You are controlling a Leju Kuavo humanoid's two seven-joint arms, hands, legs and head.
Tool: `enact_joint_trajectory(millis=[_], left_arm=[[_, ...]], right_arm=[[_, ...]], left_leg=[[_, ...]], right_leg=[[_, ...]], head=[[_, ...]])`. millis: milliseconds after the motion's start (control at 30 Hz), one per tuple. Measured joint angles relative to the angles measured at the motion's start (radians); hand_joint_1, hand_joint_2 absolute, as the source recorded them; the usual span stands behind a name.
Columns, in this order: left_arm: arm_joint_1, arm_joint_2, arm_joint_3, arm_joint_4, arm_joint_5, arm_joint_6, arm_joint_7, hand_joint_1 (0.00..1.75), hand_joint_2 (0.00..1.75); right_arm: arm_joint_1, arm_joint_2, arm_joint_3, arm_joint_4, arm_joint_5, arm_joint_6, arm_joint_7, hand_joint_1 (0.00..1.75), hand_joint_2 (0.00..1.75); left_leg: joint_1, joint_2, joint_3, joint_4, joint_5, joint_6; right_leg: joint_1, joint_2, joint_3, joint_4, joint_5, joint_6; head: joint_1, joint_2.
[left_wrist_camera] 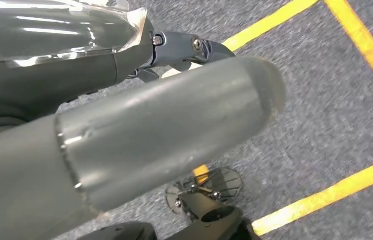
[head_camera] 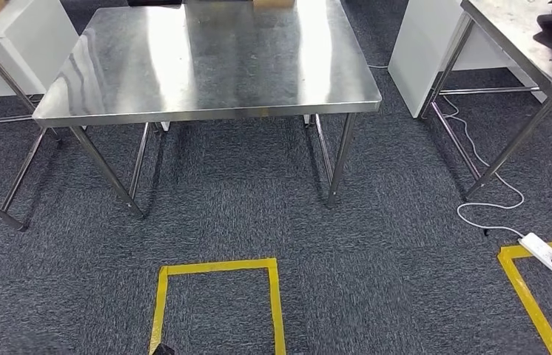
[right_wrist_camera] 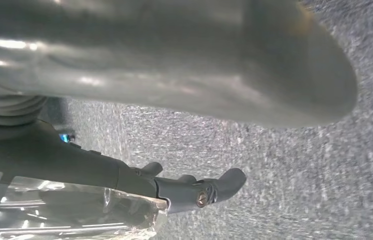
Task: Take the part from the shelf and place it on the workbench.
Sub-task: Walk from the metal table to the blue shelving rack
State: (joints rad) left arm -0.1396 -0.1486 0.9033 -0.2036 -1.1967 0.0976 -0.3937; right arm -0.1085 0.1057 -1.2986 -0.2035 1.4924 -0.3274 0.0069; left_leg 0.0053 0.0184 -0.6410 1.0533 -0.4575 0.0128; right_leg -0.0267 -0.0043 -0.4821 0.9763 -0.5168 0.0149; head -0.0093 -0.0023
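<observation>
Steel workbench straight ahead, top bare and reflective, standing on grey carpet. Yellow tape outline on carpet before it. White power strip near right tape corner. Left hand and right hand over carpet, fingers apart, holding nothing. No legible writing.

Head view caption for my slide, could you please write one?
Bare steel workbench on grey carpet, yellow tape square in front.

Yellow floor tape, power strip.
</observation>
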Motion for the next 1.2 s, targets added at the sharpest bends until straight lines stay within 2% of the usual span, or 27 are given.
enact_joint_trajectory(millis=[67,100,133,167,200,267,333,367,433,467,500,533,600,633,667,700,733,767,833,867,900,967,1000,1100,1133,1167,1200], left_arm=[[0.001,0.000,0.000,0.000,0.000,0.000,0.000,0.00,0.00],[0.001,0.000,0.000,0.000,0.000,0.000,0.000,0.00,0.00],[0.001,0.000,0.000,0.000,0.001,0.000,0.000,0.00,0.00],[0.001,0.000,0.000,0.000,0.001,-0.001,-0.001,0.00,0.00],[0.001,0.000,0.000,0.000,0.002,-0.001,-0.001,0.00,0.00],[0.000,0.000,0.000,0.000,0.002,0.000,-0.003,0.00,0.00],[-0.002,-0.001,0.000,0.000,0.003,0.000,-0.004,0.00,0.00],[-0.002,-0.001,0.000,0.000,0.003,0.000,-0.005,0.00,0.00],[0.000,-0.002,0.000,0.000,0.003,-0.001,-0.005,0.00,0.00],[0.001,-0.003,0.000,0.000,0.004,-0.001,-0.005,0.00,0.00],[0.002,-0.003,0.000,0.000,0.005,-0.001,-0.005,0.00,0.00],[0.002,-0.003,0.000,0.000,0.006,-0.001,-0.006,0.00,0.00],[0.002,-0.001,0.001,0.000,0.008,-0.001,-0.006,0.00,0.00],[0.002,-0.001,0.001,0.000,0.009,-0.001,-0.007,0.00,0.00],[0.002,-0.001,0.001,0.000,0.009,-0.001,-0.007,0.00,0.00],[0.002,-0.002,0.001,0.000,0.008,-0.001,-0.007,0.00,0.00],[0.001,-0.002,0.001,0.000,0.006,-0.001,-0.007,0.00,0.00],[0.000,-0.004,0.001,0.000,0.004,-0.001,-0.007,0.00,0.00],[-0.003,-0.007,0.001,0.000,0.000,-0.002,-0.006,0.00,0.00],[-0.004,-0.008,0.001,0.000,-0.002,-0.002,-0.006,0.00,0.00],[-0.004,-0.009,0.000,0.000,-0.003,-0.003,-0.005,0.00,0.00],[-0.004,-0.007,0.000,0.000,-0.005,-0.003,-0.005,0.00,0.00],[-0.003,-0.007,0.000,0.000,-0.005,-0.003,-0.004,0.00,0.00],[-0.002,-0.005,0.000,0.000,-0.006,-0.003,-0.004,0.00,0.00],[-0.003,-0.005,0.000,0.000,-0.006,-0.002,-0.004,0.00,0.00],[-0.003,-0.005,0.000,0.000,-0.006,-0.002,-0.004,0.00,0.00],[-0.003,-0.005,0.000,0.000,-0.006,-0.001,-0.004,0.00,0.00]], right_arm=[[-0.001,0.001,0.001,0.000,0.002,0.000,0.002,0.00,0.00],[-0.001,0.001,0.002,0.000,0.003,0.000,0.003,0.00,0.00],[-0.001,0.001,0.002,0.000,0.004,0.000,0.004,0.00,0.00],[0.000,0.001,0.003,0.000,0.005,0.000,0.005,0.00,0.00],[0.000,0.000,0.003,0.000,0.006,0.000,0.006,0.00,0.00],[-0.001,0.000,0.004,0.000,0.007,0.000,0.007,0.00,0.00],[-0.003,-0.001,0.005,0.000,0.007,0.000,0.007,0.00,0.00],[-0.004,-0.001,0.005,-0.001,0.008,0.000,0.007,0.00,0.00],[-0.004,-0.002,0.006,-0.001,0.008,0.000,0.007,0.00,0.00],[-0.002,-0.003,0.006,-0.001,0.008,0.000,0.007,0.00,0.00],[0.000,-0.003,0.006,0.000,0.008,0.000,0.007,0.00,0.00],[0.001,-0.003,0.007,0.000,0.008,0.001,0.007,0.00,0.00],[0.002,-0.002,0.007,0.000,0.007,0.001,0.007,0.00,0.00],[0.001,-0.002,0.008,0.000,0.006,0.001,0.007,0.00,0.00],[0.001,-0.003,0.008,0.000,0.005,0.001,0.007,0.00,0.00],[0.000,-0.004,0.008,0.000,0.002,0.001,0.008,0.00,0.00],[-0.001,-0.006,0.008,0.000,0.000,0.001,0.010,0.00,0.00],[-0.002,-0.008,0.007,0.000,-0.002,0.001,0.011,0.00,0.00],[-0.006,-0.011,0.007,-0.001,-0.005,0.001,0.013,0.00,0.00],[-0.008,-0.012,0.007,-0.002,-0.006,0.000,0.013,0.00,0.00],[-0.009,-0.013,0.007,-0.002,-0.008,0.000,0.012,0.00,0.00],[-0.007,-0.010,0.007,-0.001,-0.011,0.000,0.011,0.00,0.00],[-0.006,-0.009,0.007,-0.001,-0.013,0.001,0.010,0.00,0.00],[-0.004,-0.009,0.007,-0.001,-0.016,0.000,0.008,0.00,0.00],[-0.003,-0.009,0.007,-0.001,-0.017,-0.001,0.007,0.00,0.00],[-0.003,-0.009,0.007,-0.001,-0.018,-0.002,0.007,0.00,0.00],[-0.003,-0.009,0.007,-0.001,-0.019,-0.003,0.006,0.00,0.00]], left_leg=[[0.006,-0.009,-0.025,0.111,-0.106,-0.012],[0.008,-0.010,-0.035,0.171,-0.142,-0.016],[0.012,-0.011,-0.035,0.213,-0.153,-0.020],[0.016,-0.011,-0.022,0.225,-0.141,-0.023],[0.021,-0.011,0.009,0.203,-0.115,-0.025],[0.029,-0.015,0.109,0.078,-0.073,-0.029],[0.029,-0.025,0.185,-0.040,-0.076,-0.027],[0.024,-0.029,0.195,-0.066,-0.083,-0.024],[0.016,-0.027,0.176,-0.075,-0.075,-0.004],[0.012,-0.024,0.162,-0.075,-0.064,0.009],[0.009,-0.020,0.148,-0.077,-0.052,0.024],[0.006,-0.016,0.132,-0.078,-0.039,0.036],[-0.004,-0.011,0.101,-0.077,-0.014,0.049],[-0.009,-0.008,0.084,-0.076,-0.001,0.051],[-0.015,-0.006,0.067,-0.075,0.012,0.053],[-0.019,-0.005,0.052,-0.073,0.024,0.054],[-0.023,-0.004,0.038,-0.071,0.037,0.055],[-0.025,-0.003,0.027,-0.070,0.049,0.055],[-0.031,-0.002,0.010,-0.067,0.073,0.051],[-0.032,-0.001,0.005,-0.068,0.085,0.048],[-0.033,0.001,0.001,-0.069,0.097,0.044],[-0.031,-0.002,-0.010,-0.067,0.100,0.033],[-0.028,-0.006,-0.019,-0.048,0.071,0.024],[-0.008,-0.016,-0.055,0.112,-0.086,-0.003],[0.000,-0.017,-0.061,0.175,-0.110,-0.011],[0.008,-0.017,-0.059,0.219,-0.106,-0.019],[0.016,-0.016,-0.043,0.236,-0.081,-0.027]], right_leg=[[-0.001,-0.001,-0.019,0.001,0.020,-0.016],[0.000,-0.001,-0.030,0.002,0.030,-0.018],[0.000,-0.001,-0.041,0.003,0.041,-0.016],[-0.001,-0.001,-0.053,0.004,0.051,-0.012],[-0.003,0.000,-0.065,0.007,0.060,-0.007],[-0.005,0.002,-0.084,0.012,0.075,0.006],[-0.004,0.003,-0.096,0.015,0.090,0.023],[-0.003,0.003,-0.102,0.015,0.100,0.033],[-0.002,0.003,-0.116,0.014,0.116,0.052],[-0.004,0.004,-0.127,0.023,0.105,0.053],[-0.004,0.004,-0.141,0.049,0.075,0.047],[-0.006,0.004,-0.157,0.095,0.028,0.037],[-0.002,0.004,-0.186,0.222,-0.068,0.022],[0.001,0.004,-0.189,0.277,-0.088,0.023],[0.005,0.004,-0.179,0.309,-0.085,0.029],[0.011,0.004,-0.153,0.308,-0.066,0.035],[0.018,0.004,-0.111,0.274,-0.042,0.039],[0.026,0.004,-0.053,0.209,-0.028,0.034],[0.041,0.002,0.066,0.037,-0.037,0.011],[0.047,0.002,0.100,-0.021,-0.049,0.000],[0.050,0.003,0.112,-0.055,-0.052,-0.008],[0.040,0.003,0.098,-0.060,-0.035,-0.022],[0.033,0.000,0.087,-0.061,-0.021,-0.031],[0.025,-0.005,0.044,-0.059,0.019,-0.045],[0.024,-0.006,0.028,-0.055,0.031,-0.042],[0.021,-0.006,0.010,-0.050,0.043,-0.037],[0.018,-0.006,-0.008,-0.042,0.053,-0.031]], head=[[-0.004,0.000],[-0.005,0.000],[-0.005,0.000],[-0.005,0.000],[-0.005,0.000],[-0.006,0.000],[-0.004,0.000],[-0.004,0.000],[-0.002,0.000],[-0.002,0.000],[0.000,0.000],[0.002,0.000],[0.006,0.000],[0.006,0.000],[0.006,0.000],[0.005,0.000],[0.005,0.000],[0.005,0.000],[0.006,0.000],[0.004,0.000],[0.004,0.000],[0.003,0.000],[0.003,0.000],[-0.002,0.000],[-0.002,0.000],[-0.002,0.000],[-0.003,0.000]])
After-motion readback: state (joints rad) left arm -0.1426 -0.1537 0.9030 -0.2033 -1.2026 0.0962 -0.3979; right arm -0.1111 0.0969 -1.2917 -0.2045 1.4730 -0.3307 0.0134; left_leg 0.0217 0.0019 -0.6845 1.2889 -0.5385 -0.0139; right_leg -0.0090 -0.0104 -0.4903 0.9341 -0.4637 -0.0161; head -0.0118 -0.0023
